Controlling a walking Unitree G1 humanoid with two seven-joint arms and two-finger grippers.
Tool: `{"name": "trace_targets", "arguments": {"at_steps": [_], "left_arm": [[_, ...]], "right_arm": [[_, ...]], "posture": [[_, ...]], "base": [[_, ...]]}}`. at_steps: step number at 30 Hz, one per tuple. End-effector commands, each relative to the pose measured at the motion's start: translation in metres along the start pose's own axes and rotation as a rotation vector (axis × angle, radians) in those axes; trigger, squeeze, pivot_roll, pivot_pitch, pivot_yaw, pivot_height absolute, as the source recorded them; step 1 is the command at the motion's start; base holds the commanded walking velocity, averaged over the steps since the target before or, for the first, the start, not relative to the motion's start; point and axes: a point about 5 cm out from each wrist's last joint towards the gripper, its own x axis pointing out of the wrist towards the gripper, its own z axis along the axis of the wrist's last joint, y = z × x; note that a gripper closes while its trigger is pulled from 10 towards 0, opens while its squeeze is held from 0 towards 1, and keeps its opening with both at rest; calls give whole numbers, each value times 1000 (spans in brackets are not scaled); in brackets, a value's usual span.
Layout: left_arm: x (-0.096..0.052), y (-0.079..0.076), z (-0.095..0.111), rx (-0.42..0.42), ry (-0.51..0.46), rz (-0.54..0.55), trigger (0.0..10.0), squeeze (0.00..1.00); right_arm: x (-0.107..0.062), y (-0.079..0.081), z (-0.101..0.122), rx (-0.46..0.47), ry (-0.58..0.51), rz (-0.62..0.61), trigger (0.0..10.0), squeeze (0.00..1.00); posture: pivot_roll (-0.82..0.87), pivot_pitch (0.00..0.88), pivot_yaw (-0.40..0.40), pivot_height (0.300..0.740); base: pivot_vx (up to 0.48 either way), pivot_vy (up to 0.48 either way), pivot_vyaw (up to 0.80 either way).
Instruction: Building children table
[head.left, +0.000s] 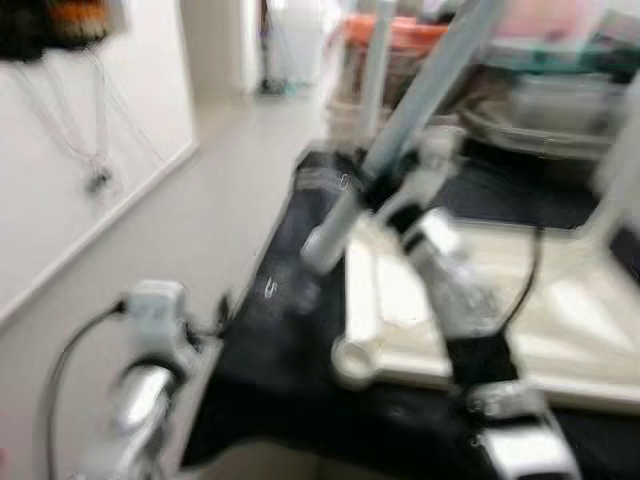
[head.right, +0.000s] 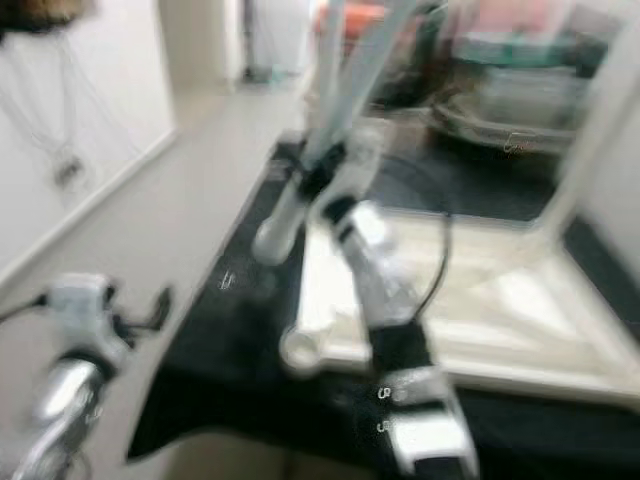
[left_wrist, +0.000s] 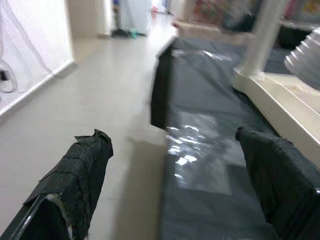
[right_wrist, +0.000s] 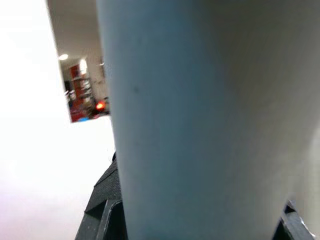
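Right pincer (head.left: 372, 190) grips pale-blue table leg (head.left: 430, 90); no legible writing.

I count one upturned cream tabletop (head.left: 560, 320), several pale table legs (head.left: 420, 100), one black mat (head.left: 290, 350), and my two grippers: left (left_wrist: 175, 180), right (head.left: 385, 190).

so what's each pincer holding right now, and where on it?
Right pincer grips a pale table leg near its lower end. Left pincer is open, holding nothing.
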Motion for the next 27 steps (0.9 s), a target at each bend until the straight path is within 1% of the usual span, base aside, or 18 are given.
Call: {"name": "trace_targets", "arguments": {"at_steps": [1,5,7,9,11,16,17,18,21,22,24,26,27], "left_arm": [[0,-5,-1,-3,7,-19,10000,0],[-2,-7,-2,-6,12,-21,10000,0],[-3,-7,-2,-9,13,-22,10000,0],[-5,-13,-2,-10,14,-30,10000,0],[-6,-14,-2,-13,13,-32,10000,0],[-6,-17,-1,-14,7,-34,10000,0],[-6,-18,0,4,2,-28,10000,0],[-6,-18,0,4,2,-28,10000,0],[-5,-16,-1,47,6,-7,10000,0],[-5,-16,-1,47,6,-7,10000,0],[-4,-13,-1,84,9,16,10000,0],[-4,-12,-1,93,10,20,10000,0],[-2,-10,-1,85,15,39,10000,0]], "right_arm": [[-7,-13,2,1,-9,-35,10000,0],[-5,-12,2,20,4,22,10000,0],[-5,-12,3,20,5,28,10000,0],[-3,-19,4,15,5,21,10000,0],[-2,-21,5,15,5,17,10000,0],[-1,-19,6,28,1,31,10000,0],[-1,-15,5,13,-5,39,10000,0],[-1,-15,5,13,-5,39,10000,0],[-3,-12,3,-20,-1,42,10000,0],[-3,-12,3,-20,-1,42,10000,0],[-3,-8,1,-27,9,72,10000,0],[-2,-7,1,-28,11,81,10000,0],[-2,-6,0,-36,14,82,10000,0]], "posture": [[91,5,-64,740],[94,10,-65,740],[94,10,-65,740],[94,18,-71,740],[93,19,-71,740],[93,23,-71,740],[91,27,-68,740],[91,27,-68,740],[90,29,-71,740],[90,29,-71,740],[89,31,-69,740],[89,31,-69,740],[89,29,-73,740]], "base": [[0,0,0],[0,0,0],[0,0,0],[0,0,0],[0,0,0],[0,0,0],[0,-330,0],[0,-330,0],[0,-395,0],[0,-428,0],[0,-428,0],[0,-428,0],[274,-251,0]]}}
